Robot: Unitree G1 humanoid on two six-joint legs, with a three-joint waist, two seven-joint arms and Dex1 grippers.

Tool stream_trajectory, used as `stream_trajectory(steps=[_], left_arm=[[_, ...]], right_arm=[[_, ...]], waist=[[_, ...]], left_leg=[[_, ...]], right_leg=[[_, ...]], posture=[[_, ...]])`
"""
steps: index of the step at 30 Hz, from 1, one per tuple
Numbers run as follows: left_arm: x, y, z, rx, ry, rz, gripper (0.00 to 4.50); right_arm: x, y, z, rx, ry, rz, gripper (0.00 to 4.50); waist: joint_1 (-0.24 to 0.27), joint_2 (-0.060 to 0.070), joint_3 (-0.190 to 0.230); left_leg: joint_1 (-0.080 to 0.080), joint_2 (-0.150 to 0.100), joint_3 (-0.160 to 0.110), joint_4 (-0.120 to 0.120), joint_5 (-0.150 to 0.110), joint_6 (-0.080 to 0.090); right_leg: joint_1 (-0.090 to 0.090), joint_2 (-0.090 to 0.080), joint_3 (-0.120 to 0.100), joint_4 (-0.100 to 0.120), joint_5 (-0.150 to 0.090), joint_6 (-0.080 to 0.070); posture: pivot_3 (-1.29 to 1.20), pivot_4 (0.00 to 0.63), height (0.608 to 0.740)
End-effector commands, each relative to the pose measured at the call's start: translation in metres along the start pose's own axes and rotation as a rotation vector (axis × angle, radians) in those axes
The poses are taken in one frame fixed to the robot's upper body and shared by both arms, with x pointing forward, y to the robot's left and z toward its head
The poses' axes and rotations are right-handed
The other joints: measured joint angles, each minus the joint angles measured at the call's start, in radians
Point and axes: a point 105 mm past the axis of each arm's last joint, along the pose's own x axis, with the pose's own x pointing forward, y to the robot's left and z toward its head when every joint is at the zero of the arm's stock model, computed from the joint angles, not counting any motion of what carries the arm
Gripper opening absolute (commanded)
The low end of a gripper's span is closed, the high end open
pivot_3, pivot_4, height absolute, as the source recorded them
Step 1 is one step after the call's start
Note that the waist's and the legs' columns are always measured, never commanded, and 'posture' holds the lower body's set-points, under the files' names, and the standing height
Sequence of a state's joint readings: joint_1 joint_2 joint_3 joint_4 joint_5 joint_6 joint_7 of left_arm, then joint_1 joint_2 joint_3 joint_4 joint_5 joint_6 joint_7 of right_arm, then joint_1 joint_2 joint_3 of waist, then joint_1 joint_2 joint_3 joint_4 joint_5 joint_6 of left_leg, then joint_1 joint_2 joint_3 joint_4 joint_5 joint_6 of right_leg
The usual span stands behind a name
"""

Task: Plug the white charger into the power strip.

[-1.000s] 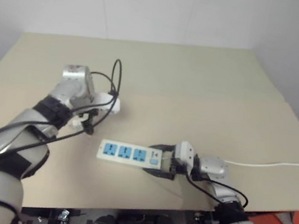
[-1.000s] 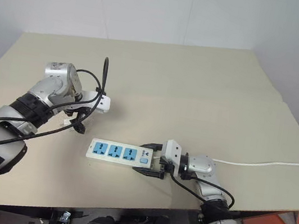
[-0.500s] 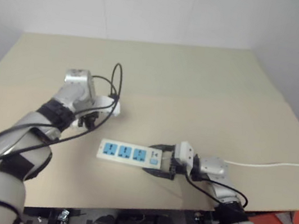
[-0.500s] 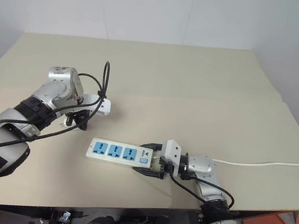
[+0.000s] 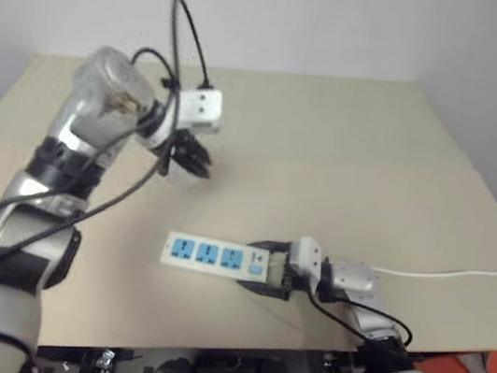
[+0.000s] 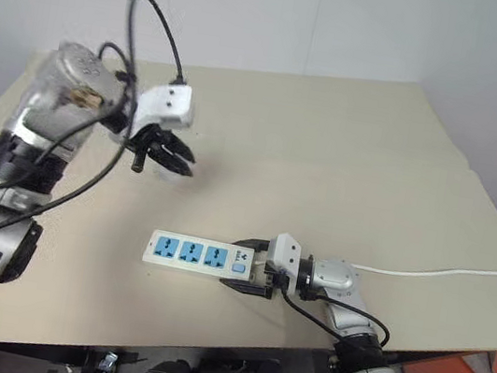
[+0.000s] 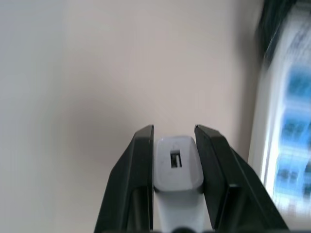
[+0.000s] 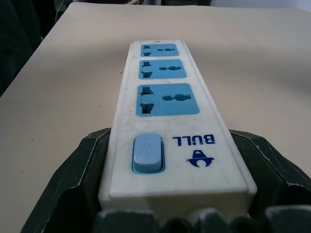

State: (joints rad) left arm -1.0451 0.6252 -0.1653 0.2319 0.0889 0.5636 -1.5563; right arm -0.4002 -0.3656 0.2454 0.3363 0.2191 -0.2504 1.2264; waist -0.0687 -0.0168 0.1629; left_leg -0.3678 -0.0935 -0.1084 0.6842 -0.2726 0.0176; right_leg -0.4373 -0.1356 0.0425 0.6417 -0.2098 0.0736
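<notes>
The power strip (image 5: pixel 214 256), a slim white bar with three blue sockets and a blue switch (image 8: pixel 147 152), lies flat near the table's front edge. My right gripper (image 5: pixel 255 265) is shut on its switch end, one black finger on each long side. My left gripper (image 5: pixel 192 154) hangs in the air above the table, behind and to the left of the strip. It is shut on the white charger (image 7: pixel 177 162), a small rounded white block clamped between the two black fingers (image 7: pixel 141 160). The strip's blue sockets (image 7: pixel 291 136) show blurred beside the held charger.
The beige table (image 5: pixel 348 155) is bare around the strip. The strip's thin white cord (image 5: pixel 452 274) runs off to the right edge. A black cable (image 5: pixel 183 30) loops above my left wrist. A white wall stands behind the table.
My left arm has risen from the tabletop and swung toward the right, its gripper now shut on the charger in the air. The right gripper and strip have not moved.
</notes>
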Motion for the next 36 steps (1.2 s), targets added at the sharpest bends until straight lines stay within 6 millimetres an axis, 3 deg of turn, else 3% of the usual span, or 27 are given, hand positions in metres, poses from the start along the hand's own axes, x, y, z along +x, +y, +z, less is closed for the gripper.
stream_trajectory(steps=[1, 7, 11, 16, 23, 36], left_arm=[[0.000, -0.018, 0.015, 0.062, -0.348, -0.016, 0.99], [0.014, -0.040, 0.009, -0.093, -0.674, -0.094, 0.99], [0.007, -0.049, 0.009, -0.157, -0.869, -0.183, 0.99], [0.021, -0.065, -0.001, -0.060, -0.845, -0.223, 0.99], [0.032, -0.070, -0.010, -0.022, -0.813, -0.236, 0.99], [0.053, -0.084, -0.024, -0.075, -0.760, -0.327, 0.99]], right_arm=[[-0.006, 0.009, -0.012, 0.035, 0.063, 0.040, 3.40], [-0.008, 0.008, -0.012, 0.017, 0.080, 0.048, 3.40], [-0.008, 0.008, -0.012, 0.012, 0.081, 0.044, 3.40], [-0.009, 0.011, -0.013, 0.014, 0.085, 0.039, 3.40], [-0.010, 0.013, -0.014, 0.018, 0.092, 0.035, 3.40], [-0.009, 0.014, -0.014, 0.016, 0.097, 0.041, 3.40]], waist=[[0.002, 0.000, -0.001], [0.018, -0.001, -0.001], [0.023, -0.001, -0.001], [0.025, -0.001, -0.002], [0.028, -0.001, -0.002], [0.027, -0.001, -0.002]], left_leg=[[0.000, 0.000, 0.000, 0.000, 0.000, -0.001], [-0.002, 0.002, 0.000, 0.007, -0.002, -0.002], [-0.001, 0.003, 0.001, 0.010, -0.006, 0.000], [0.000, 0.003, 0.001, 0.011, -0.006, 0.000], [-0.001, 0.003, 0.001, 0.011, -0.006, 0.000], [0.000, 0.003, 0.001, 0.010, -0.007, 0.001]], right_leg=[[0.000, 0.000, 0.000, 0.000, 0.000, 0.000], [0.001, 0.002, 0.000, -0.001, 0.001, -0.002], [0.002, 0.004, 0.000, -0.001, 0.001, -0.002], [0.002, 0.004, 0.000, -0.003, 0.001, -0.002], [0.003, 0.004, 0.000, -0.005, 0.001, -0.002], [0.006, 0.005, 0.000, -0.010, 0.002, -0.003]], posture=[[0.00, 0.150, 0.740], [0.00, 0.150, 0.740], [0.00, 0.150, 0.740], [0.00, 0.150, 0.740], [0.00, 0.150, 0.740], [0.00, 0.150, 0.740]])
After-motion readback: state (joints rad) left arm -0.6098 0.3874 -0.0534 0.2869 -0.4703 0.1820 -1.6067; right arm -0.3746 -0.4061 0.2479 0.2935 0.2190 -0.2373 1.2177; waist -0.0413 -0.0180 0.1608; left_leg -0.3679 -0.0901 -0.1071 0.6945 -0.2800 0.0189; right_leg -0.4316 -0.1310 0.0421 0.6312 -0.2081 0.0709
